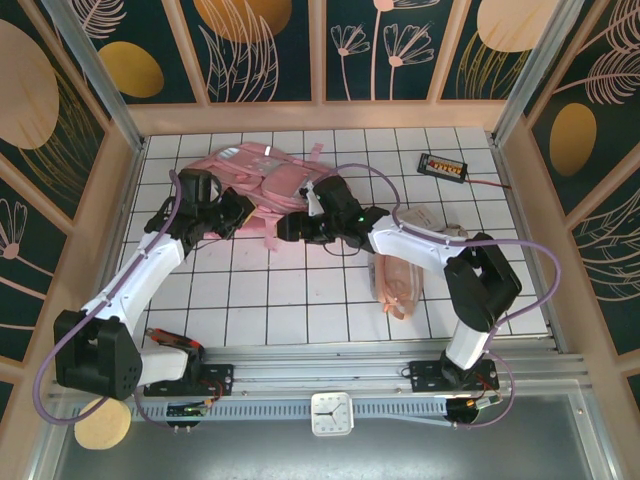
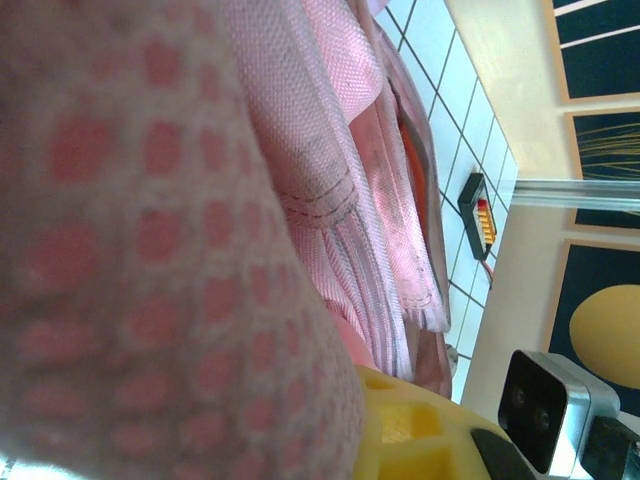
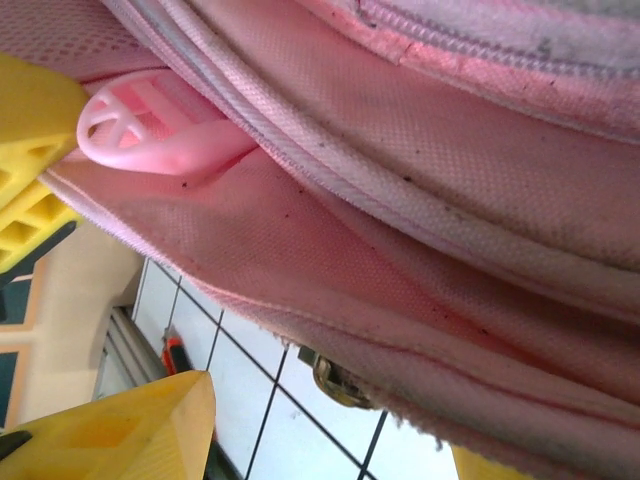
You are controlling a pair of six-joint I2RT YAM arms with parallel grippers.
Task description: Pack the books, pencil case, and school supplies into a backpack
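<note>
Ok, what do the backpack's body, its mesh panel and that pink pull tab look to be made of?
The backpack: woven synthetic cloth, probably polyester or nylon, matte; a fine weave grid and stitched piping show, with dark specks.
Its mesh panel: pale open netting, pink showing through the holes.
The pull tab: moulded plastic or rubber, smooth, slightly glossy, with rounded edges.

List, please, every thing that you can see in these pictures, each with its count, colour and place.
backpack: one, pink, far middle of the table
pencil case: one, pale pink, right of centre
school supplies packet: one, clear and white, partly under the right arm
black device: one, orange dots, far right
clock: one, white, near ledge
table: one, white tiles
left claw: one, shut on the backpack's near edge
right claw: one, open around a backpack fold
</note>
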